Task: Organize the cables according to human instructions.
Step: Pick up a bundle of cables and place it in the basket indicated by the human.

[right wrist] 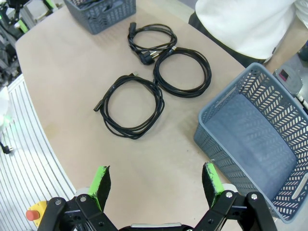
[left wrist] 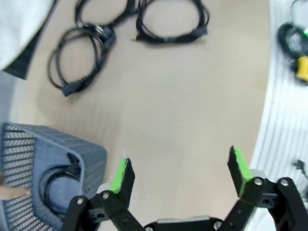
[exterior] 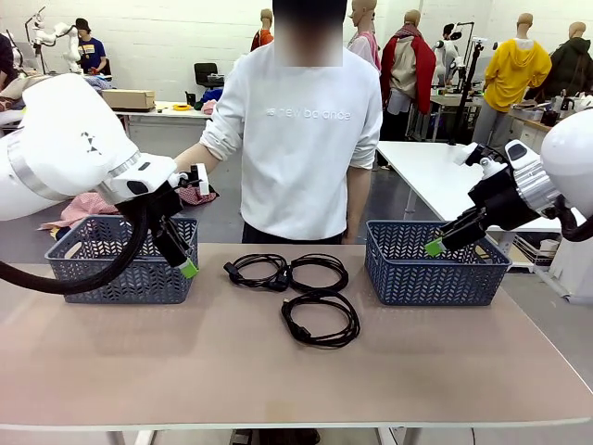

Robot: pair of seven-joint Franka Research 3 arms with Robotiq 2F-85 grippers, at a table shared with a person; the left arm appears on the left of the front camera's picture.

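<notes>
Three cables (exterior: pixel 285 276) lie unsorted on the surface (exterior: pixel 296 380) between two baskets (exterior: pixel 435 273). The left hand (left wrist: pixel 180 168) and right hand (right wrist: pixel 156 175) hover released, likely awaiting instruction.

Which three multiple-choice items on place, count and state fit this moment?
1. Where is the fourth cable? A in the left basket B in the right basket C in a gripper
2. How many cables lie on the table? A two B three C four
3. The left gripper and right gripper are: A both open B both shut C one shut
Answers: 1 A, a coil lies inside it; 2 B, three coils lie there; 3 A, both stand spread with nothing between.
</notes>
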